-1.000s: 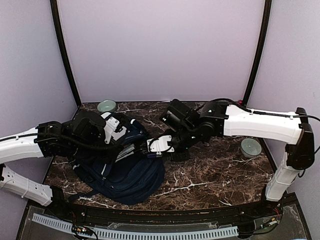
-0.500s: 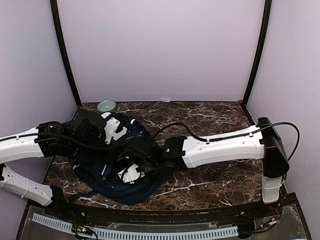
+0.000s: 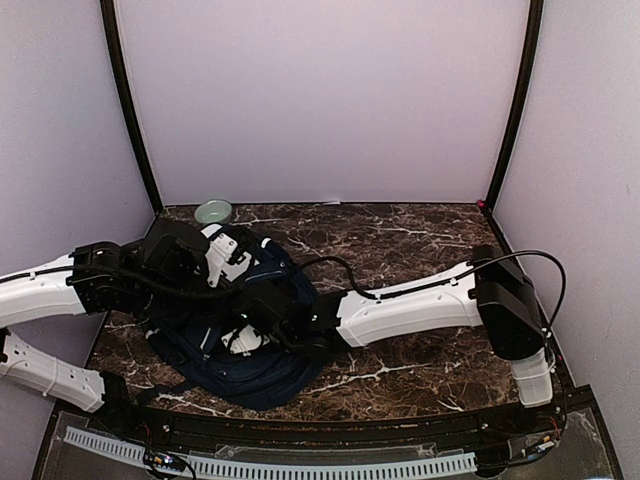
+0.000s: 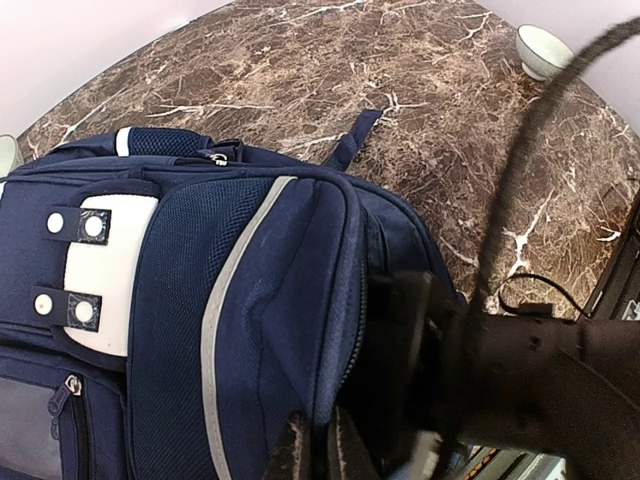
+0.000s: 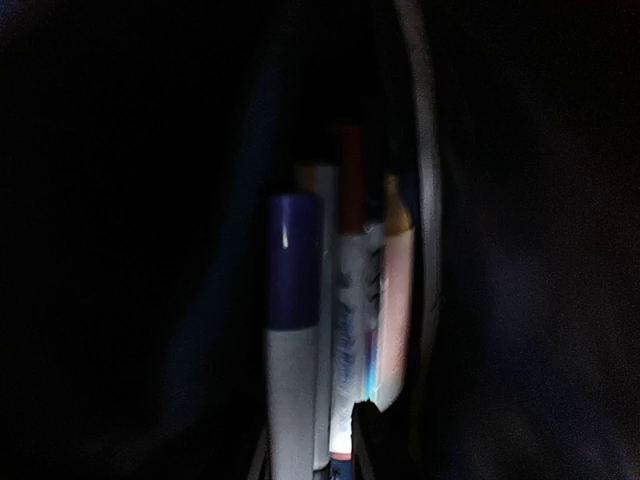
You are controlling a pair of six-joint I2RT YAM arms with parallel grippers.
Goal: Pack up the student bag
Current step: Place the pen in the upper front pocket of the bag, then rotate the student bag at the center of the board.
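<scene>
The student bag [image 3: 262, 368], navy blue with grey patches, lies on the left of the marble table; it fills the left wrist view [image 4: 180, 300]. My left gripper [image 3: 228, 262] is shut on the bag's zip edge and holds the main opening apart; its fingertips [image 4: 312, 452] pinch the fabric rim. My right gripper [image 3: 247, 338] reaches into the opening. In the right wrist view it is inside the dark bag, shut [image 5: 312, 462] on a bundle of markers, one with a purple cap [image 5: 293, 290].
A pale green bowl [image 3: 213, 212] stands at the back left of the table [image 3: 420, 240]. A second pale bowl [image 4: 545, 48] shows at the far right in the left wrist view. The right arm [image 3: 420, 300] stretches across the table's middle.
My right arm has swung left from the table's middle and pushed its gripper with the markers into the bag's opening. My left gripper has kept its hold on the bag's edge.
</scene>
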